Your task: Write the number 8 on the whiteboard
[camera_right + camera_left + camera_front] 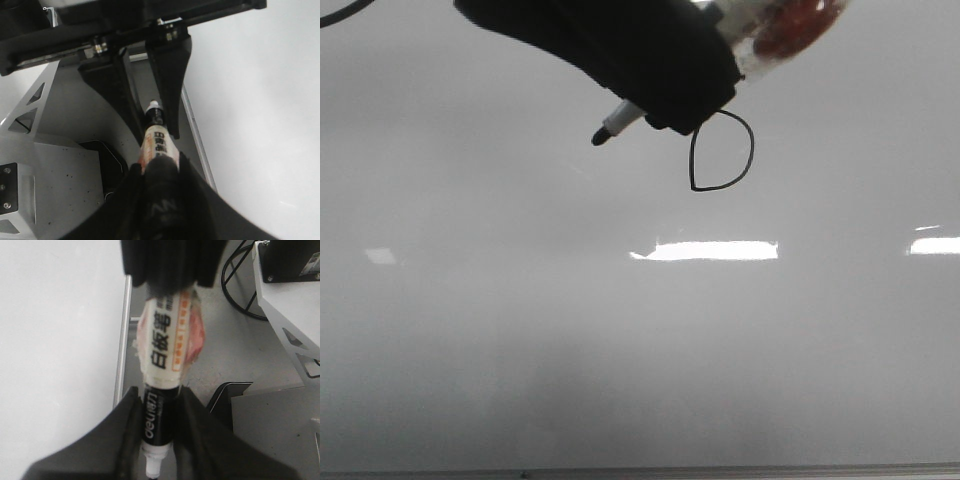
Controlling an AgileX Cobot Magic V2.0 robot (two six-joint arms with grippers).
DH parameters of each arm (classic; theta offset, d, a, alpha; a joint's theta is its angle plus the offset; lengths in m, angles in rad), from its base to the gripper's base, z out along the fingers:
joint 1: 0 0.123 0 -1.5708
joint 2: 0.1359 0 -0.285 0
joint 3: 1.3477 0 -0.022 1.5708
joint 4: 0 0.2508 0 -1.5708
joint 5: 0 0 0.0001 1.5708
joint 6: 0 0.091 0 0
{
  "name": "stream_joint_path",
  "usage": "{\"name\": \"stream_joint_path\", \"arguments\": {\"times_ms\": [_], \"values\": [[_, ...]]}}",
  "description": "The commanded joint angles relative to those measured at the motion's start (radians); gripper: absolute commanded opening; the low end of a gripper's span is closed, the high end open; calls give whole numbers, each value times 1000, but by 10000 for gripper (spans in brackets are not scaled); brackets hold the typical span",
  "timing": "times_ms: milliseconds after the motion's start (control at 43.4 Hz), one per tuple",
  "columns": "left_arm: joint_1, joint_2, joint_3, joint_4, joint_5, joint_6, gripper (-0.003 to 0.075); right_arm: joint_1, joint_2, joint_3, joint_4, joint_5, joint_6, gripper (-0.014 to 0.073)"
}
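The whiteboard (520, 330) fills the front view. A thin black D-shaped loop of the number 8 (752, 150) shows on it; its upper part is hidden behind my left gripper (705, 80). Both grippers are shut on a whiteboard marker (167, 340). My left gripper (159, 407) holds the black barrel near the tip. My right gripper (157, 177) holds the far end. The marker tip (602, 135) is off the board, left of the loop. My right gripper also shows in the left wrist view (170, 265), and my left gripper in the right wrist view (150, 85).
The board's metal edge strip (122, 340) runs beside a grey table surface (230, 350). A black cable (235, 285), a white metal bracket (290, 315) and a black object (222, 395) lie beyond the edge. Bright light reflections (710, 250) cross the board.
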Motion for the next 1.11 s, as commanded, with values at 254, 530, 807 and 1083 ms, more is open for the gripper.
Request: {"name": "stream_joint_path", "arguments": {"times_ms": [254, 530, 807, 1083], "values": [[8, -60, -55, 282, -4, -307, 59, -34, -53, -50, -115, 5, 153, 502], [165, -180, -87, 811, 151, -941, 59, -151, -122, -52, -381, 4, 459, 499], [501, -269, -37, 893, 119, -1170, 59, -164, -122, -44, -381, -1, 461, 499], [742, -208, 127, 811, -151, -1203, 59, -164, -122, -44, -381, -5, 461, 499]]}}
